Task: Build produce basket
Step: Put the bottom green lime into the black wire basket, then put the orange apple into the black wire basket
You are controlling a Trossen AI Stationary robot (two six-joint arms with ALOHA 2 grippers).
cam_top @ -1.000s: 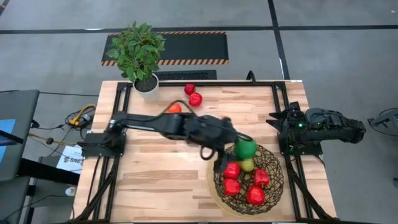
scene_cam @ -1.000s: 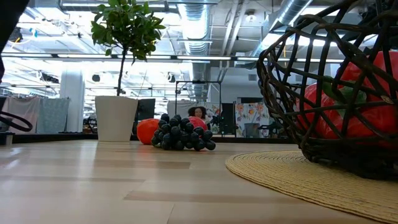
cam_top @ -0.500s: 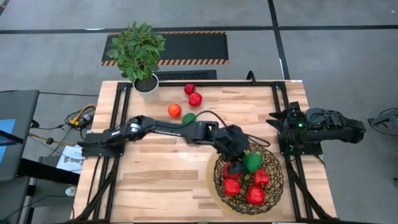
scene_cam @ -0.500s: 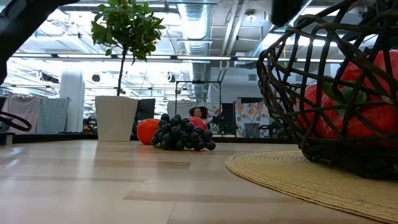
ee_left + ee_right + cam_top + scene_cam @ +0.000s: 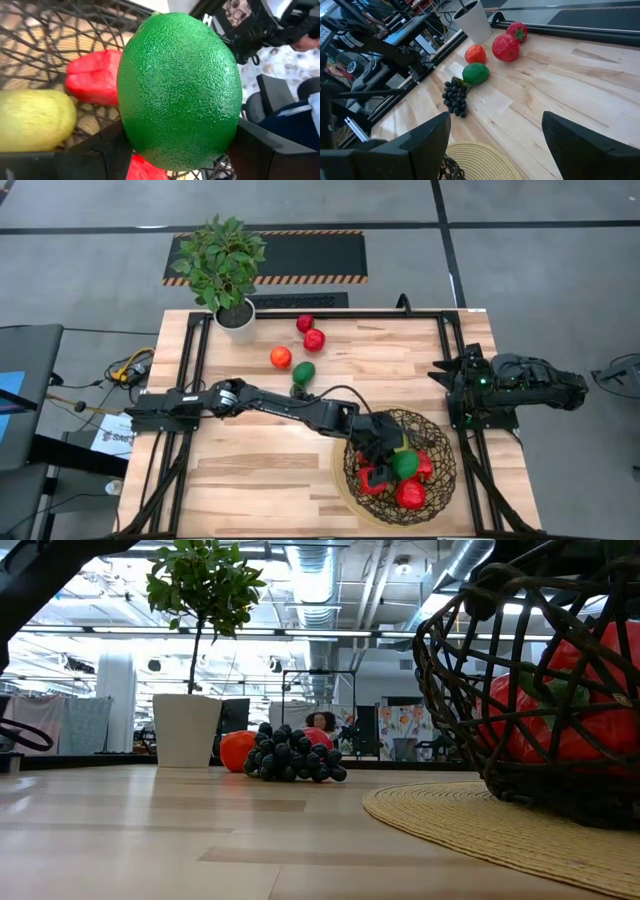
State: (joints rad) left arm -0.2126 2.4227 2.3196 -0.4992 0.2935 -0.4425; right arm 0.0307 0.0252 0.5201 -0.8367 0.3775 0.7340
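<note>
The left gripper (image 5: 398, 460) is reached out over the basket (image 5: 440, 442), which sits at the near right corner of the worktop (image 5: 260, 450), and it pinches a green lime (image 5: 177, 87) between its two fingers. The lime hangs just above the fruit already inside: red peppers (image 5: 410, 495) and a yellowish piece (image 5: 35, 120). The right gripper (image 5: 492, 150) waits at the right edge of the worktop with its fingers spread, holding nothing.

Still out on the worktop toward the far edge: two red fruits (image 5: 315, 339), an orange (image 5: 281, 357), a second lime (image 5: 303, 372) and a bunch of dark grapes (image 5: 456, 97), the last three close together. A potted plant (image 5: 228, 265) stands at the far left corner.

Handling judgement: the lime looks like a light, rigid toy with a pebbled skin. Its rounded shape could roll out of a shallow pinch, so the present hold across the widest part appears sound. The grapes look lumpy and possibly loose; a hold across the thick middle of the bunch seems safest. The basket's woven wire appears stiff, yet fingers could snag in its gaps.
</note>
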